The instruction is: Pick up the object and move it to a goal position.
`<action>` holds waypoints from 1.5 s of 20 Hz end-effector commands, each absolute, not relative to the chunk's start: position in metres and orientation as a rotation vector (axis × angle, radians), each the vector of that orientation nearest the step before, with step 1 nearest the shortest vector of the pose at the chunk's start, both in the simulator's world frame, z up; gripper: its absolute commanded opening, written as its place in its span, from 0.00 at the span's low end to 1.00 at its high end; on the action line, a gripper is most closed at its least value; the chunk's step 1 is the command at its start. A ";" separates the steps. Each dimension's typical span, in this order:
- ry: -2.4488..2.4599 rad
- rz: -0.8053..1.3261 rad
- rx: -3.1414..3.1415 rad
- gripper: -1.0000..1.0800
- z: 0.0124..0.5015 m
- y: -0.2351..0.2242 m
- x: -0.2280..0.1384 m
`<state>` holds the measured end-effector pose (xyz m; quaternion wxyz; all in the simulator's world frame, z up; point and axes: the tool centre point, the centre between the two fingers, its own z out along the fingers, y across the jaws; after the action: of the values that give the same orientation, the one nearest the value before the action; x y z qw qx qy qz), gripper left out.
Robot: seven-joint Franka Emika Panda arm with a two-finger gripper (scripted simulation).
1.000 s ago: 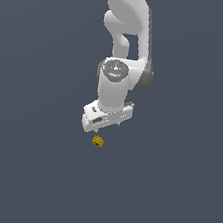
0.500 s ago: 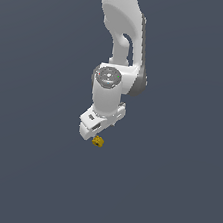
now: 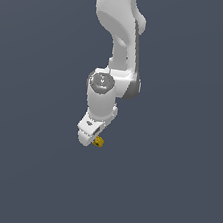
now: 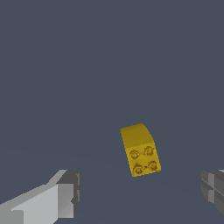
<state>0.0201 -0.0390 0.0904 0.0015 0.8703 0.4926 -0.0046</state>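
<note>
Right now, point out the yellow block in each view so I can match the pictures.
Exterior view: the yellow block is a tiny speck below centre, just at the exterior view's right of the white claw's lower tip.
Wrist view: the block is large, its four-holed face showing, between the two fingers.
Shared landmark: the claw itself, beside the block in both.

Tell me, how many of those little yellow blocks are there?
1. The yellow block lies on the grey floor between the open gripper fingers, just beside the gripper in the exterior view. None hidden, seemingly.
</note>
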 end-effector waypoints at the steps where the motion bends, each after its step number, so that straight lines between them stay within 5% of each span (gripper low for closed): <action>1: 1.628 -0.011 2.684 0.96 0.086 -0.042 0.021; 30: 1.868 0.000 2.526 0.96 0.032 -0.053 0.023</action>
<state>0.0231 -0.0531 0.0400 0.0000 0.8041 0.5945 -0.0001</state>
